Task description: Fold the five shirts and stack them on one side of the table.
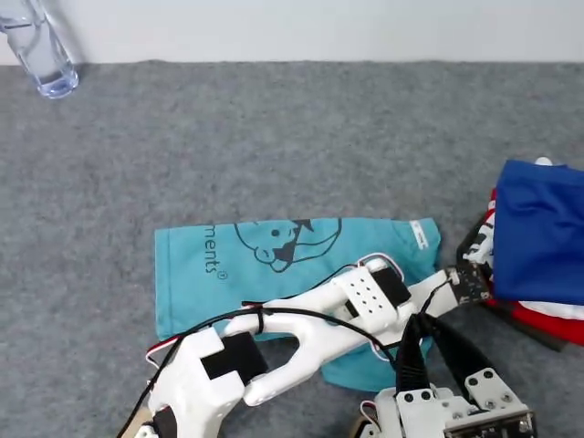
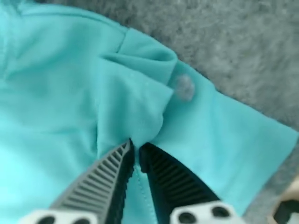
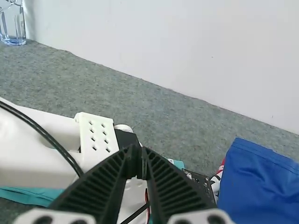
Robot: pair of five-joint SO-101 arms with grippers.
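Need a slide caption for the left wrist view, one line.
Left tool shut on a bunched fold of the teal shirt, which lies on the grey table.

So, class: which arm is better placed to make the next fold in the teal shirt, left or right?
Probably left: the left gripper is shut on the teal shirt near its label; the right gripper hangs shut, raised off the cloth, holding nothing.
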